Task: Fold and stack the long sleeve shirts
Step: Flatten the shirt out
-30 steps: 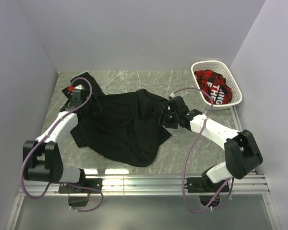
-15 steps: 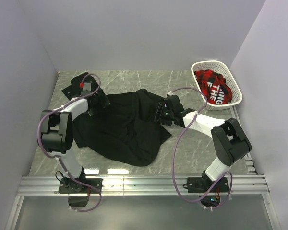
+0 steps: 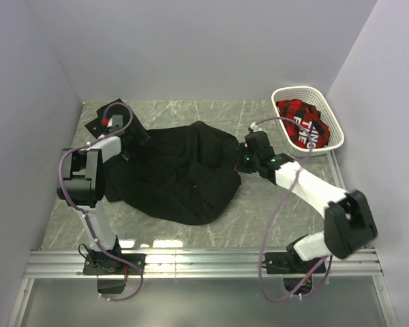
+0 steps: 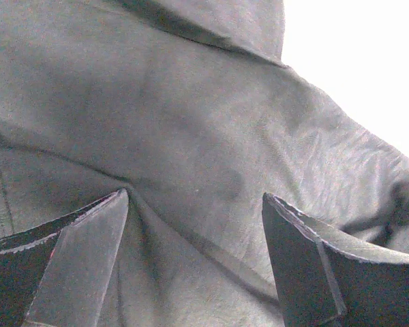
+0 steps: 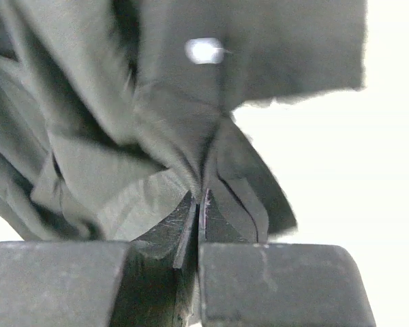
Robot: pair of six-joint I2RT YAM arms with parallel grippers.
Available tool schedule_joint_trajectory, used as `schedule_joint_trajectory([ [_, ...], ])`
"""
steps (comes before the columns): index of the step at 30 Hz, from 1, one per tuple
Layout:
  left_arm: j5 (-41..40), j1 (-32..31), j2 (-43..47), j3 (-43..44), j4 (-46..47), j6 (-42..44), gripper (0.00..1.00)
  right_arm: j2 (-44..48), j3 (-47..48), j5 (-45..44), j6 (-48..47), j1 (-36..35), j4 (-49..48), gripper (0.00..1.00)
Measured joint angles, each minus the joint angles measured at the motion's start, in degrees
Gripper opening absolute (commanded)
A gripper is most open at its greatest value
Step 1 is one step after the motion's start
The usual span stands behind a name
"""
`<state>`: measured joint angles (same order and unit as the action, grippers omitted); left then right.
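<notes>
Long sleeve shirt (image 3: 180,178), black, centre of frame: where exactly does it lie? (desk)

Spread in a rumpled heap across the grey-green marbled bench (image 3: 259,214), between the two arms, with one end reaching toward the far left corner. It is far wider than the white basket (image 3: 287,92). (photographer)

And the basket? (desk)

It sits at the far right corner of the bench, apart from the long sleeve shirt. Inside is a red-and-black cloth (image 3: 296,112) with white lettering. (photographer)

Right side first. (desk)

The right arm (image 3: 307,191) reaches in from the right to the shirt's right edge. In the right wrist view the right jaws are pressed together, pinching a fold of the black fabric at their tips. The cloth bunches up beyond them, and a small blurred white dot (image 5: 204,50) shows on it. (photographer)

Left side? (desk)

The left arm (image 3: 88,163) bends up and over to the shirt's upper left part. The left wrist view shows the left jaws spread wide and not closed on the cloth. Both dark fingers (image 4: 82,252) sit low against the fabric, and creased cloth lies between them. Whether the tips press into the cloth, I cannot tell. (photographer)
</notes>
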<state>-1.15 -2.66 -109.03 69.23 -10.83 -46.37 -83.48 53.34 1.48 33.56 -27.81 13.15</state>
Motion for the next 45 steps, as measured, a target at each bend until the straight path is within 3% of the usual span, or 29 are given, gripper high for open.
schedule_joint_trajectory([
  [7, -0.46, 6.27, 1.42, -3.61, 5.11, -7.34, 0.87, 15.98, -0.52, -1.66, -3.76, 0.22, 13.09, 0.01],
  [10, -1.25, 6.84, 2.73, -5.20, 5.49, -9.05, 0.87, 20.55, -2.36, 1.07, -5.18, 0.22, 20.02, 0.08],
  [14, -1.77, 6.71, 4.33, -5.99, 4.81, -9.44, 0.88, 22.62, -5.01, 5.64, -7.19, -0.15, 29.24, 0.26],
  [18, -2.38, 6.71, 6.84, -5.97, 3.19, -8.00, 0.89, 23.50, -5.70, 8.09, -8.92, -1.03, 36.70, 0.69],
  [20, -2.64, 6.71, 8.81, -5.97, 2.08, -6.34, 0.90, 24.37, -5.44, 7.85, -9.57, -1.31, 38.03, 0.77],
  [27, -2.73, 6.69, 18.95, -6.08, -2.08, 0.83, 0.91, 21.03, 0.85, 5.03, -9.38, -1.29, 31.54, 0.75],
  [37, -2.75, 6.49, 38.25, -20.59, -6.29, 7.19, 0.91, -3.80, 8.17, 0.02, -3.28, -0.35, 13.49, 0.73],
  [45, -2.78, 6.49, 39.98, -27.54, -8.37, 8.74, 0.91, -12.68, 8.02, 3.93, -2.03, -0.15, 6.14, 0.72],
])
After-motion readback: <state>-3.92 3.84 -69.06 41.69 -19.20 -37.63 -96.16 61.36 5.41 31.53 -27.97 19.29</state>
